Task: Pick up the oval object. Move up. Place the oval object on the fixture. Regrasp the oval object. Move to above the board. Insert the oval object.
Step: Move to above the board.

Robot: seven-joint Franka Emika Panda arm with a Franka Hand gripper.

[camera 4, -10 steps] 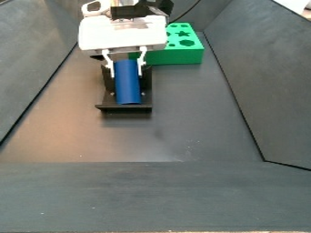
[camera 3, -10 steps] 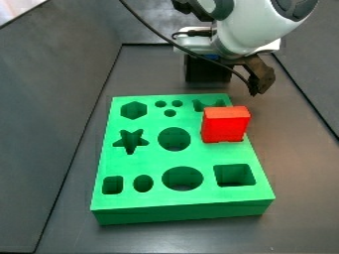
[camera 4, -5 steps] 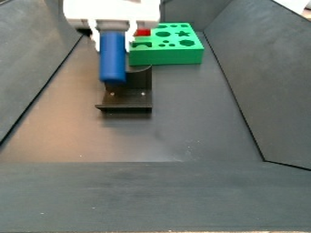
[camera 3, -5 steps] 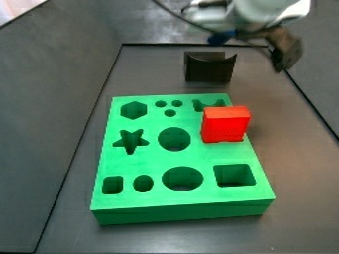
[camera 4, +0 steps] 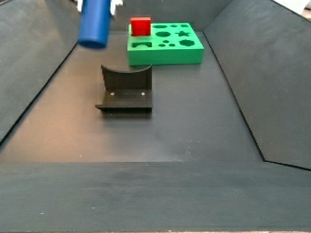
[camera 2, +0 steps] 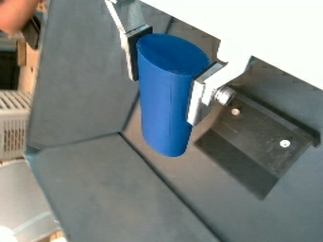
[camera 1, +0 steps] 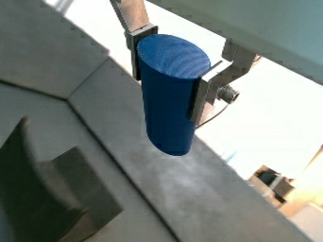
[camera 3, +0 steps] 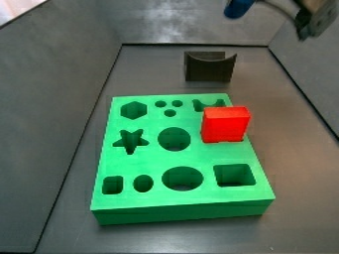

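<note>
My gripper (camera 1: 173, 66) is shut on the oval object (camera 1: 168, 90), a smooth blue peg that hangs lengthwise below the silver fingers (camera 1: 212, 87); both wrist views show it (camera 2: 167, 90). In a side view the peg (camera 4: 94, 24) is high above the dark fixture (camera 4: 125, 91), with the gripper body cut off by the frame edge. In a side view only the peg's tip (camera 3: 236, 8) shows at the frame's edge, above the fixture (camera 3: 209, 66). The green board (camera 3: 212, 154) lies on the floor, apart from the peg.
A red cube (camera 3: 225, 123) sits on the board near its right edge; it also shows in a side view (camera 4: 141, 27). The fixture's base plate with screws (camera 2: 259, 137) lies below the peg. Dark sloped walls (camera 4: 36, 82) enclose the floor.
The gripper has risen with the blue peg, lifting it off the fixture's notch and up toward the top edge of both side views. The fixture now stands bare.
</note>
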